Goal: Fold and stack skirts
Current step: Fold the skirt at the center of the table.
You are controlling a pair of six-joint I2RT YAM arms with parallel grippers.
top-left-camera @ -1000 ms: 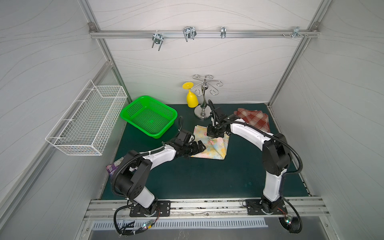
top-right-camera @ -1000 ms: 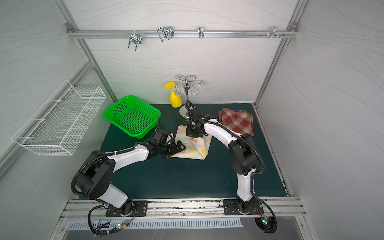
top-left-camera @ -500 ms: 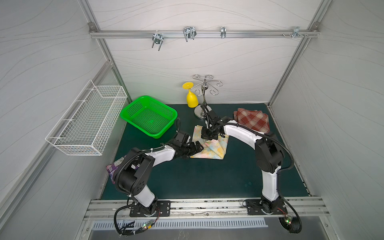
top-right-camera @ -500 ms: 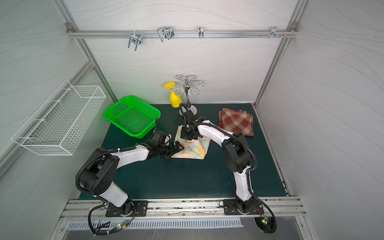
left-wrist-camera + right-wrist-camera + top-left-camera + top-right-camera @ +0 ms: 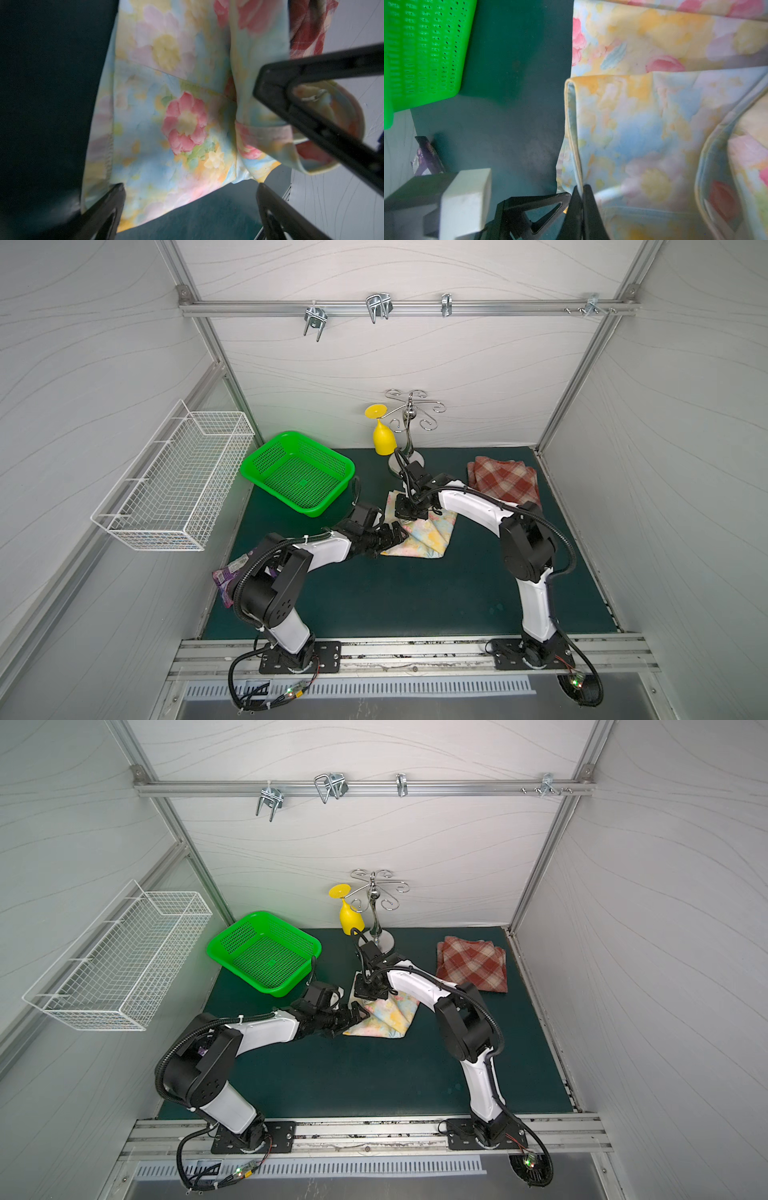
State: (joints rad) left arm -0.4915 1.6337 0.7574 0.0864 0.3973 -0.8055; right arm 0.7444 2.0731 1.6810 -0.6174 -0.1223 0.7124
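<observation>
- The floral skirt (image 5: pixel 428 537) is seen on the counter (image 5: pixel 395 597) just beside the green basket (image 5: pixel 309 511). It is partly folded, and layered hems are visible in both wrist views.
- The plaid skirt (image 5: pixel 503 483) is found folded flat, beyond the floral skirt as seen from the green basket. The two are not stacked.
- The left gripper (image 5: pixel 190 193) is held wide open and low at the floral skirt's edge on the basket side. Nothing is gripped. Whether its fingertips (image 5: pixel 118 190) touch the cloth cannot be told.
- The right gripper (image 5: pixel 580 193) is placed at the floral skirt's basket-side hem. The jaws are drawn nearly together, and a folded hem is pinched in the narrow slit.
- A purple wrapper (image 5: pixel 226 577) is noted at the counter's edge, well apart from the green basket.
</observation>
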